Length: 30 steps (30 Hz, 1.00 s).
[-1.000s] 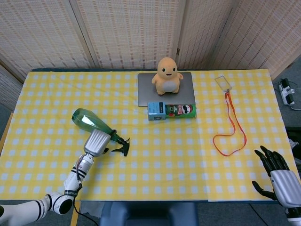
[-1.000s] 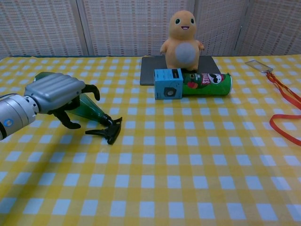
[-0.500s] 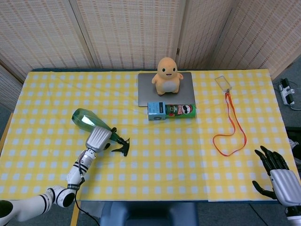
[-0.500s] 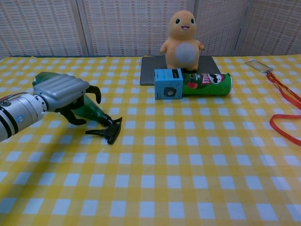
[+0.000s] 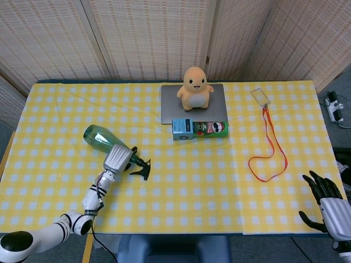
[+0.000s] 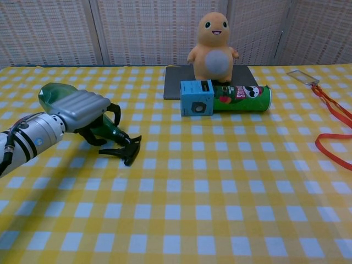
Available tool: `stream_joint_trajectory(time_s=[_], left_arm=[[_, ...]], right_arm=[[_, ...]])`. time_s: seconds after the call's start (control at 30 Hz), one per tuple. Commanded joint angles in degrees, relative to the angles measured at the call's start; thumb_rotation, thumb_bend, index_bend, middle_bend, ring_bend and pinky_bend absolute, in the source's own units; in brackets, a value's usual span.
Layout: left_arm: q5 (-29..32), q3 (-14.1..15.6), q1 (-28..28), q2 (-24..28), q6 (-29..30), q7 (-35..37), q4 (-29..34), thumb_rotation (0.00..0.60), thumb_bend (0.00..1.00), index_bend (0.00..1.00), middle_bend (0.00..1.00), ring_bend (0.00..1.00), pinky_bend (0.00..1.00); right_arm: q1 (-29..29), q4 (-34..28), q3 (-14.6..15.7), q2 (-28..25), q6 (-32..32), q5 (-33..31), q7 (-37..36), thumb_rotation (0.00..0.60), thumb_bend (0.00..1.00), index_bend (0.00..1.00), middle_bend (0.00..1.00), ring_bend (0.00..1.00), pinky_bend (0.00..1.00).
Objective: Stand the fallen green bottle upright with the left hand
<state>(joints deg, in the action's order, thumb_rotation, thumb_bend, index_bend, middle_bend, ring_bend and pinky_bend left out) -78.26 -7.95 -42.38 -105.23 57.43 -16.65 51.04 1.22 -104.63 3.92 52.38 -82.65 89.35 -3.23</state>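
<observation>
head overhead, chest low, shared table [image 5: 181,164]

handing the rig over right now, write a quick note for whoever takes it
Left hand: over the neck of the green spray bottle, fingers curled around it; a firm grip is not clear.
Right hand: open, idle at the table's near right corner, holding nothing.
Bottle: on its side, left part of the checked table, black trigger head toward the middle.
Done: the reach.
Left: secure grip, stand it upright, release.
</observation>
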Motion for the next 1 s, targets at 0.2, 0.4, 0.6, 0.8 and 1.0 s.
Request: stream_joint_trajectory(time_s=[0.2,0.4,0.6,0.8,1.0], left_arm=[[-4.4,0.2,0.3,-4.5,8.7,6.3,-8.0,0.600,0.37,0.70,1.00,1.00,1.00],[-6.1,-0.1,1.8,-4.2,15.1,10.9,-8.2,0.600,0.40,0.71,1.00,1.00,1.00],[-4.1,-3.4,5.2,3.4,20.3,14.8,5.9,0.600,0.40,0.71,1.00,1.00,1.00],[0.8,-7.7,9.5,16.8,21.5,15.2,30.4,0.600,0.42,0.71,1.00,1.00,1.00],[5.3,-9.6,12.4,28.1,19.5,14.1,46.5,0.600,0.42,0.71,1.00,1.00,1.00]], right_arm=[[-0.1,-0.2,0.2,-0.1,0.5,0.2,0.0,0.600,0.32,0.00,0.00,0.00,0.00],[-0.2,-0.4,0.4,-0.2,0.6,1.0,-0.1,0.600,0.32,0.00,0.00,0.00,0.00],[-0.5,-0.6,0.8,-0.1,0.8,2.5,-0.2,0.600,0.32,0.00,0.00,0.00,0.00],[-0.7,-1.1,1.4,0.2,1.1,4.3,0.6,0.600,0.32,0.00,0.00,0.00,0.00],[-0.5,-1.3,1.9,0.4,0.7,5.0,0.9,0.600,0.32,0.00,0.00,0.00,0.00]])
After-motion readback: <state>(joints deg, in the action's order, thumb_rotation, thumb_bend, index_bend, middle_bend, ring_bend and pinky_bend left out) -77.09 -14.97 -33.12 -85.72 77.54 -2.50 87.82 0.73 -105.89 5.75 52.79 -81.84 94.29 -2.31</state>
